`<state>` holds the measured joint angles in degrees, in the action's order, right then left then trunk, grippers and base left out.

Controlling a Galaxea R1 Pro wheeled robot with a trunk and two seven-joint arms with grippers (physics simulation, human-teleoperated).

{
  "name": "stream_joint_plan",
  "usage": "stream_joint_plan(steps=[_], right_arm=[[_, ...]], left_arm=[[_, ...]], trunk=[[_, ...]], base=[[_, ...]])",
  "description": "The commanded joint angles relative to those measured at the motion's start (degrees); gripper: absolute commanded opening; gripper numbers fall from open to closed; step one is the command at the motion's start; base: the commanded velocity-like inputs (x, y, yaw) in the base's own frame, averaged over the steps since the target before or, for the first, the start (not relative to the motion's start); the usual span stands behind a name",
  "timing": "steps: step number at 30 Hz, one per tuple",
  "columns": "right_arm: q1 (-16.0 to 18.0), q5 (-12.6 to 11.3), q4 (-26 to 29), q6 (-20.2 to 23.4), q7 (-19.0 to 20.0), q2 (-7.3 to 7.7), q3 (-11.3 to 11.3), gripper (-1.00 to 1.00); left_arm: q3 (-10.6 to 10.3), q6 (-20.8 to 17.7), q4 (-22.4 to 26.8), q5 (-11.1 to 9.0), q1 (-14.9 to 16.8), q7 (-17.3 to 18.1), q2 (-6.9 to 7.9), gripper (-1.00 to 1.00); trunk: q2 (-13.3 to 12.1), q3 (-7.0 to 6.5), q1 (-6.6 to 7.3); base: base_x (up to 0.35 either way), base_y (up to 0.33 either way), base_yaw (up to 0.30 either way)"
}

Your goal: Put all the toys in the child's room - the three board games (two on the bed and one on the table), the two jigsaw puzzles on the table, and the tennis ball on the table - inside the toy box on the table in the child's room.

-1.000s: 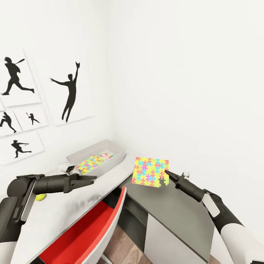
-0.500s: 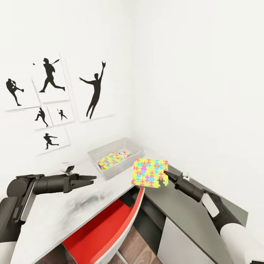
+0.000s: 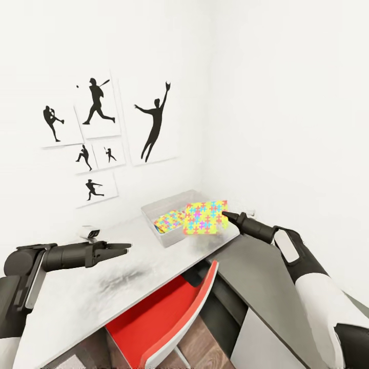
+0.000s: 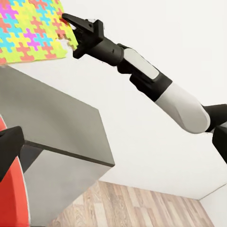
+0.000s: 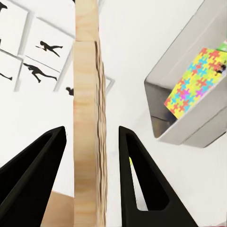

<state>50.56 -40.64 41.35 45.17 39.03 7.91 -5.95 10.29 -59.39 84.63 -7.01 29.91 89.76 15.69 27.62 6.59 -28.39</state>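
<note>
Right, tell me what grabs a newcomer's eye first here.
The bright jigsaw puzzle held up by the right gripper, just in front of the grey toy box in the desk's corner. Another puzzle sheet lies inside. Below, a red chair is tucked under the desk.

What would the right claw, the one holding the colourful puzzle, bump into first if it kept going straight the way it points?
Probably the wall. The right gripper points at it, with the jigsaw puzzle it holds leading and the toy box off to the side and below. Depth is hard to judge, but it should pass clear of the box's rim toward the wall.
</note>
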Motion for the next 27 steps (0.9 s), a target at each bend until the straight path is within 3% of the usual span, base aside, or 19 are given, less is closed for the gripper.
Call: stream_joint_plan(steps=[1, 6, 9, 18, 27], right_arm=[[0.5, 0.0, 0.0, 0.3, -0.1, -0.20, -0.1, -1.00], [1.9, 0.3, 1.0, 0.0, -0.4, -1.07, -0.3, -1.00], [1.4, 0.2, 3.7, -0.4, -0.2, -1.16, -0.2, -1.00], [1.1, 0.2, 3.9, -0.4, -0.3, -1.23, -0.1, -1.00], [1.0, 0.9, 3.9, -0.4, -0.4, -1.23, 0.1, -1.00]], left_arm=[[0.0, -0.6, 0.0, 0.0, 0.1, 0.2, -0.01, 1.00], [0.0, -0.6, 0.0, 0.1, 0.1, 0.2, -0.03, 1.00], [0.1, -0.6, 0.0, 0.1, 0.1, 0.2, -0.04, 1.00], [0.0, -0.6, 0.0, 0.1, 0.1, 0.2, -0.04, 1.00], [0.1, -0.6, -0.1, 0.0, 0.1, 0.2, -0.04, 1.00]], trunk=[[0.1, 0.19, -0.03], [0.1, 0.48, -0.03], [0.1, 0.51, -0.03], [0.1, 0.51, -0.03], [0.1, 0.51, -0.03]], base=[[0.000, 0.000, 0.207], [0.000, 0.000, 0.138], [0.000, 0.000, 0.020], [0.005, 0.000, 0.000], [0.254, 0.037, 0.215]])
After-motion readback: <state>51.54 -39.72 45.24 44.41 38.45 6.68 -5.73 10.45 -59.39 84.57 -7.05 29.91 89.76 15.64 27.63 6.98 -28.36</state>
